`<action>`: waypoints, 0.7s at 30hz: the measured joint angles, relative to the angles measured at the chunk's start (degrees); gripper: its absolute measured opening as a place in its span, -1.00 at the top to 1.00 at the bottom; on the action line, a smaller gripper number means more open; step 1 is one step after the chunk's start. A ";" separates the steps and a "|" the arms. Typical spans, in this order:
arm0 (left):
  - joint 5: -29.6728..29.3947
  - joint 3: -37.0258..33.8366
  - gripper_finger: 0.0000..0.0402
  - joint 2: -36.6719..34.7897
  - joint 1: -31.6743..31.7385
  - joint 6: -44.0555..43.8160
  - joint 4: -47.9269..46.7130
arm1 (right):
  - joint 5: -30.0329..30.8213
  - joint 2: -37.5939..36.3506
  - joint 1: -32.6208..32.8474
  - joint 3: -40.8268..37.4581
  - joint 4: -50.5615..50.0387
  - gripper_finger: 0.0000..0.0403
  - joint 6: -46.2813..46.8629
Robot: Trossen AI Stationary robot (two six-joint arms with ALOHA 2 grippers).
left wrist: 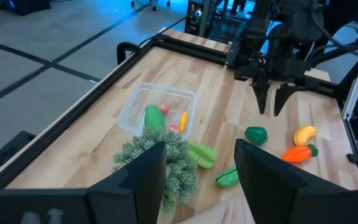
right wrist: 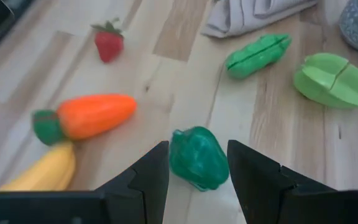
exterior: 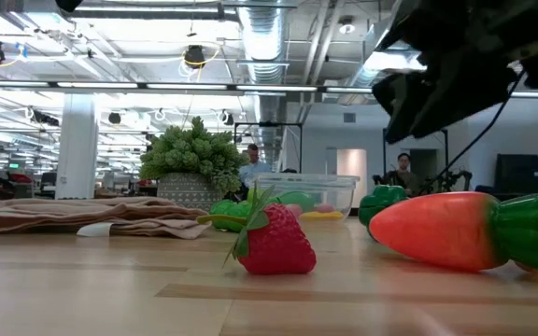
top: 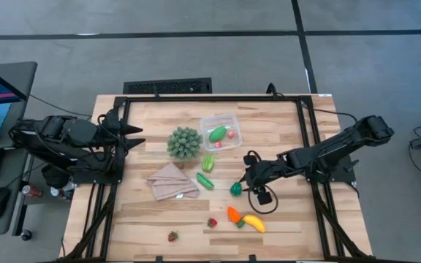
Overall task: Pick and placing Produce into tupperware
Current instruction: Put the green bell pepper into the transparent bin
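The right hand is hovering over the green pepper near the worktop's middle, its fingers partly open and straddling it without touching. The tub is sitting well apart, toward the far edge, already holding a green piece and some small red and yellow bits. The left hand is waiting open at the left edge, beside the spiky ball.

The pepper looks rounded and smooth, so if the fingers are closing off-centre it may squirt sideways toward the carrot and banana lying just beside it. Coming down too low could scrape the fingertips on the wood. On the way to the tub, a weak pinch could drop the pepper onto the pod or the split green piece lying between.
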 joint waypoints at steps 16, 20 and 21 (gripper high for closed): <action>-1.78 0.00 0.10 0.00 0.00 -2.12 -0.22 | -0.53 7.65 -4.90 8.89 -8.90 -0.18 -11.20; -2.12 0.00 0.10 0.01 0.00 -2.27 -0.25 | -1.69 7.54 -5.53 8.89 -9.54 -0.23 -15.10; -2.62 0.00 0.10 0.02 -0.01 -2.27 -0.24 | -2.54 7.50 -5.53 8.89 -9.64 -0.24 -16.15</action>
